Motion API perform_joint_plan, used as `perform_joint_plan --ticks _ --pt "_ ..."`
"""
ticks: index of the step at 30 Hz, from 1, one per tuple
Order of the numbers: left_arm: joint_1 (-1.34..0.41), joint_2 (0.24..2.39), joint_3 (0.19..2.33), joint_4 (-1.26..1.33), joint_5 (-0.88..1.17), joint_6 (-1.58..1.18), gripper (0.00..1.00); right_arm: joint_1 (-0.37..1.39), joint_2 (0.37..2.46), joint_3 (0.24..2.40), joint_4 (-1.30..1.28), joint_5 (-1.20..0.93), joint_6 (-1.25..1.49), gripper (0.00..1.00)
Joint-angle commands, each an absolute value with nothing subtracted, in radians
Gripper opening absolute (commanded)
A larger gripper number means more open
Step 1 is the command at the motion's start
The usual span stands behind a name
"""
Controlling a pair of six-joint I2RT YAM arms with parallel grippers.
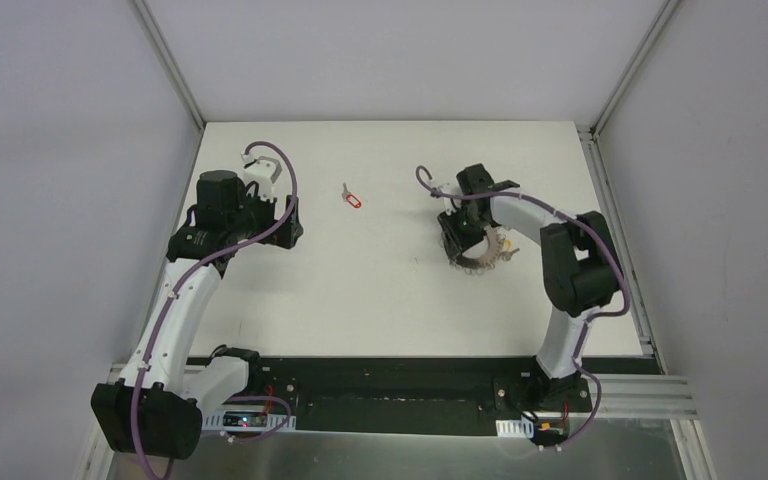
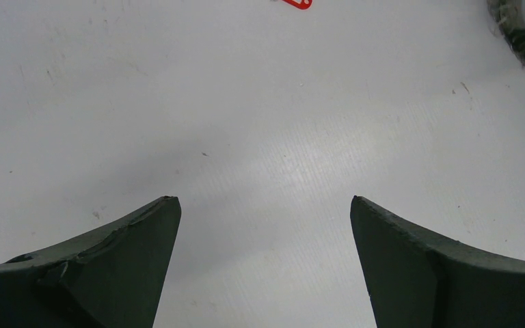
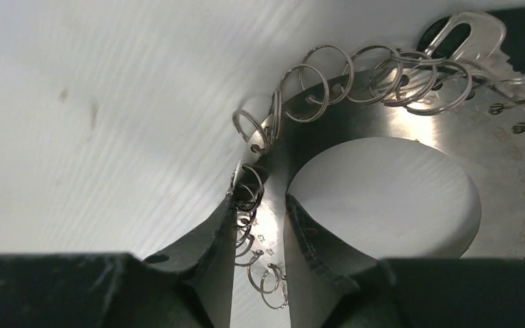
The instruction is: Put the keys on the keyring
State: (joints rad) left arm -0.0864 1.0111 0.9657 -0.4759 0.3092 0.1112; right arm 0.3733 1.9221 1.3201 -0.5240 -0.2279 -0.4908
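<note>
Right pincer (image 3: 261,199) astride keyring (image 3: 451,147), red key (image 1: 352,200) apart

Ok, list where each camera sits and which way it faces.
Top external: above and behind the robot, looking down on the table; the left arm and right arm show whole.
Left wrist: on the left arm, facing bare table past the open left gripper.
Right wrist: on the right arm, close over the keyring, the right gripper straddling its band.
Shared: top and left wrist both catch the red key.
</note>
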Motion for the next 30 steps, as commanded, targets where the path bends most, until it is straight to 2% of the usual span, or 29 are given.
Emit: perform_joint_plan --ticks 1,9,18,24,30 --pt "-0.1 0.992 0.953 -0.451 0.313 0.104 1.0 0.449 1.772 1.161 -0.613 -0.32 -0.491 0.27" --pt "-0.099 1.007 0.965 -0.461 0.311 0.101 1.0 0.645 1.609 1.035 -0.647 -0.344 -0.603 0.4" --pt "-0.099 0.998 0.968 -0.479 0.296 0.119 1.0 0.611 1.531 1.123 -0.618 -0.297 -0.616 0.66" --pt "-0.098 0.999 0.957 -0.471 0.3 0.116 1.0 0.495 1.59 1.209 -0.611 -0.212 -0.564 0.63" --pt "-0.101 1.023 0.94 -0.447 0.33 0.116 1.0 0.464 1.645 1.217 -0.597 -0.171 -0.528 0.59"
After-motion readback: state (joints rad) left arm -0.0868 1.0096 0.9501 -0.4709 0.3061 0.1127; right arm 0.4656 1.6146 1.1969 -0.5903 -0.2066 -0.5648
